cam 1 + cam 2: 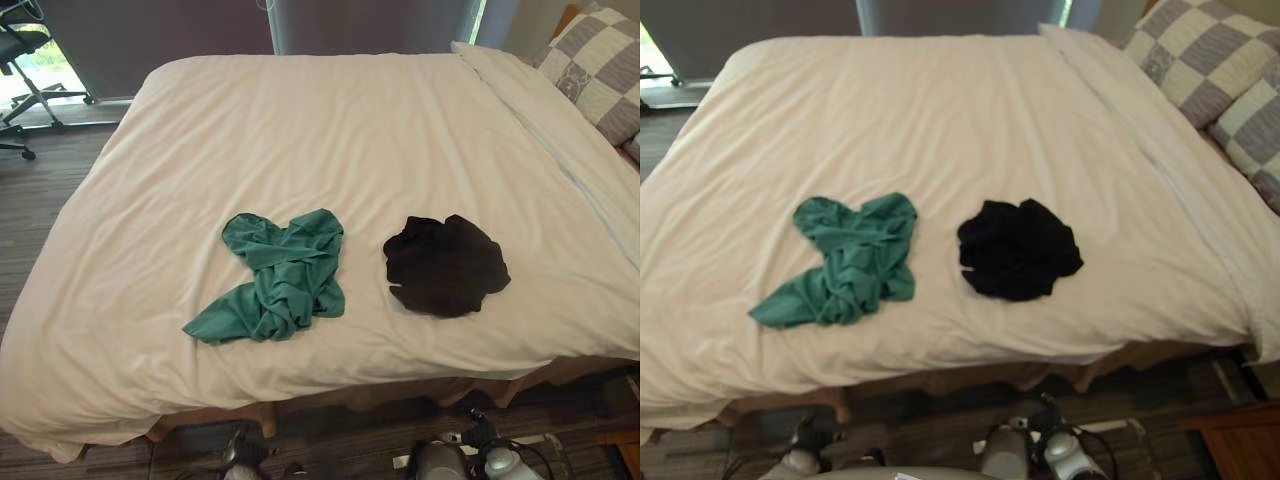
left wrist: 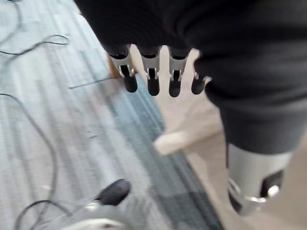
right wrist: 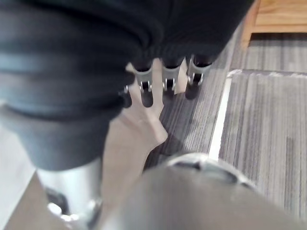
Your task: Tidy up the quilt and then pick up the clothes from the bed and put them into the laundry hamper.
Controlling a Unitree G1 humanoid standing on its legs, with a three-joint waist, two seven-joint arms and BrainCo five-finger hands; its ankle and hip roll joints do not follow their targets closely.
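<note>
The cream cotton quilt (image 1: 300, 130) lay spread almost flat over the bed, with only slight wrinkles. On it, toward the near edge, sat a crumpled teal-green garment (image 1: 275, 275) and, just to its right, a bunched black garment (image 1: 445, 265) — the two apart, not touching. Both looked light, limp and easy to bunch, so a pinch into the thick middle folds would probably lift each whole. The left hand (image 2: 153, 72) and the right hand (image 3: 163, 76) hung low beside the bed over the floor, fingers released and straight, holding nothing. Checked grey-and-white pillows (image 1: 1200, 60) rested at the bed's right end.
</note>
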